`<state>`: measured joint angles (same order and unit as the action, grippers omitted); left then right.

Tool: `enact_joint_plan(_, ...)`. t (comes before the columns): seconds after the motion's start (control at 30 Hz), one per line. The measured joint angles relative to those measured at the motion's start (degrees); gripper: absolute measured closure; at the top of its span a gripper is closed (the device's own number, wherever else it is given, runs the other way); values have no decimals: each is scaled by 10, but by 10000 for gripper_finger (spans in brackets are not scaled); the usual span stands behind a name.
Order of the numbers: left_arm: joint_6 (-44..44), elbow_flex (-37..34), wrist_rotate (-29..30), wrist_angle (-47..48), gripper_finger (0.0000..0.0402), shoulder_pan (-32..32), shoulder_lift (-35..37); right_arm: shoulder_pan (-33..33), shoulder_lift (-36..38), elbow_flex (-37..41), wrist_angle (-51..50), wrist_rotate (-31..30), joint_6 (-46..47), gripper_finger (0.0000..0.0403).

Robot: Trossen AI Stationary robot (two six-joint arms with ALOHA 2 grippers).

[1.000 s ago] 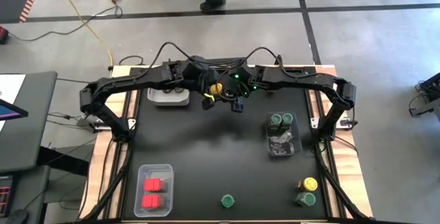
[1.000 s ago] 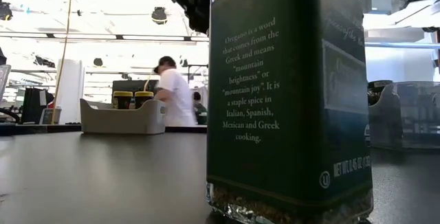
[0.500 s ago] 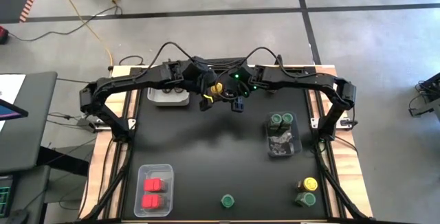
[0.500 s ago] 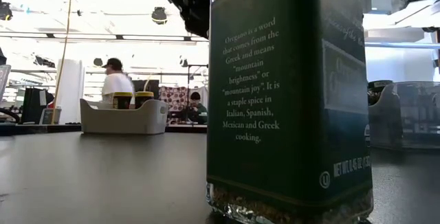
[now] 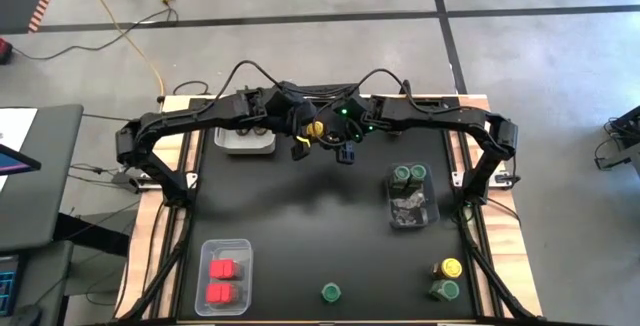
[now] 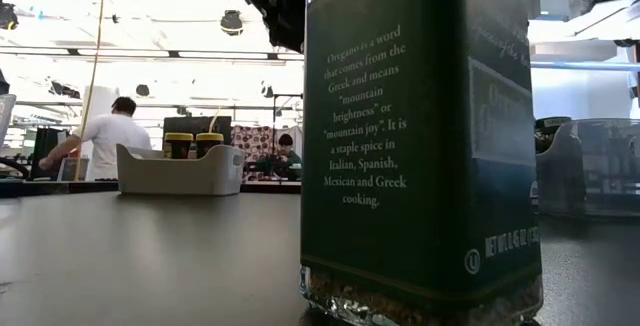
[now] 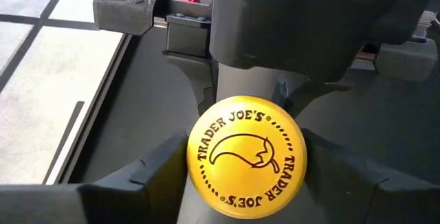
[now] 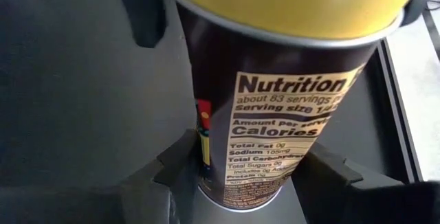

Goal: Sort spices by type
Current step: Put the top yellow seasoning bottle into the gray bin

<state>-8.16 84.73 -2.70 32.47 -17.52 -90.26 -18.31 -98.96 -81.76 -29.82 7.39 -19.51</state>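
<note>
Handover in mid-air: right tool (image 8: 244, 183) grips the yellow-lidded jar (image 5: 315, 129) by its body; left tool (image 7: 237, 176) closes around the lid, grip unconfirmed.

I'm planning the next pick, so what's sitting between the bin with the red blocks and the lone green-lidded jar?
Nothing: the overhead view shows only bare black table between the bin and the green-lidded jar.

The yellow-lidded jar (image 7: 247, 152) has a smooth, glossy plastic lid printed in dark ink, and its dark body carries a paper-like label. Nearer the low camera than the matt pale tub (image 6: 180, 169), the green oregano jar (image 6: 420, 136) looks clear and glossy. The table (image 5: 300, 226) is matt black, edged in pale wood.
</note>
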Motion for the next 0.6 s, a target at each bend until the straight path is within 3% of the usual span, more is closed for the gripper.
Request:
enact_joint_plan(0.13,-2,0,0,1,179,0,0,3,0,0,0,1,1,188)
enact_joint_plan(0.4,3,0,0,2,179,0,0,4,0,0,0,1,1,188)
enact_joint_plan(0.6,3,0,0,2,176,0,1,4,0,0,3,1,16,161)
